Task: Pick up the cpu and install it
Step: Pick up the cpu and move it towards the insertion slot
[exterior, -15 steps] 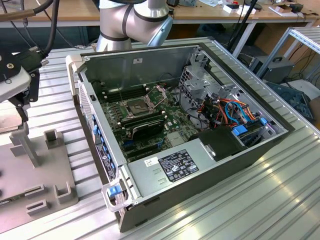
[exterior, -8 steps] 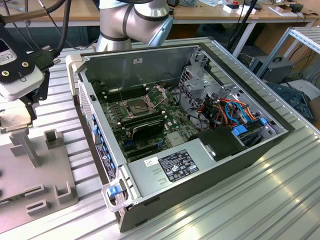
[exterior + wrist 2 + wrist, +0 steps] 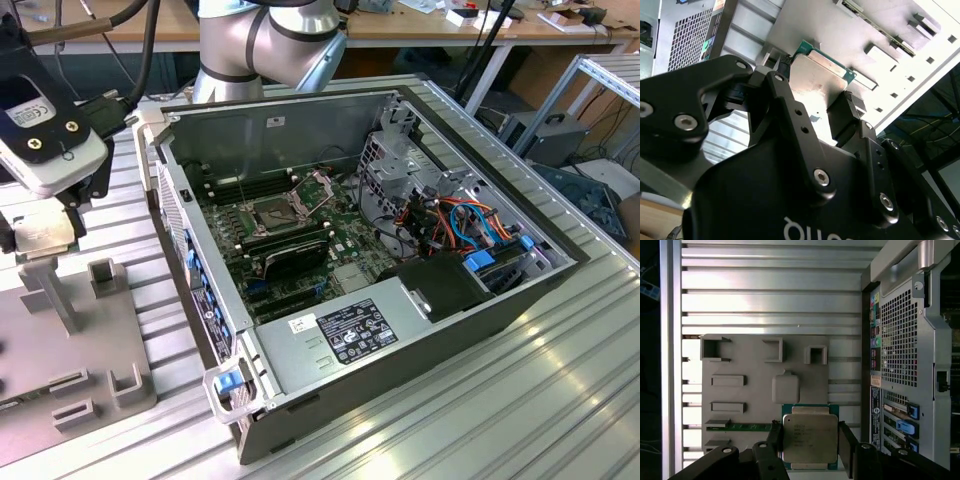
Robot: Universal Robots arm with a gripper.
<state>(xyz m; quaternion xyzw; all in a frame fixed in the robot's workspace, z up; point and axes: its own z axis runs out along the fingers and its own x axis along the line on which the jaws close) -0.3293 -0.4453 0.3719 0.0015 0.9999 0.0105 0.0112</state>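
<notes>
Well, fingers [image 3: 847, 440]: black, clamped on two opposite edges of the cpu [image 3: 810, 437].
cpu: between the fingers, silver lid showing, green rim peeking out; underside hidden.
fixture plate [image 3: 740, 390]: grey, just beyond the fingertips, partly covered by the cpu.
desk [image 3: 770, 300]: ribbed metal, beneath the plate.
computer case [image 3: 905, 340]: beside the fingers, cut off at the frame edge.

The hand [image 3: 811, 439] clamps the cpu [image 3: 821, 79] between both fingers.

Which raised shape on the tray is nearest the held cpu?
The rounded square pad, next to the cpu in the first wrist view; three open-sided blocks lie farther.
</notes>
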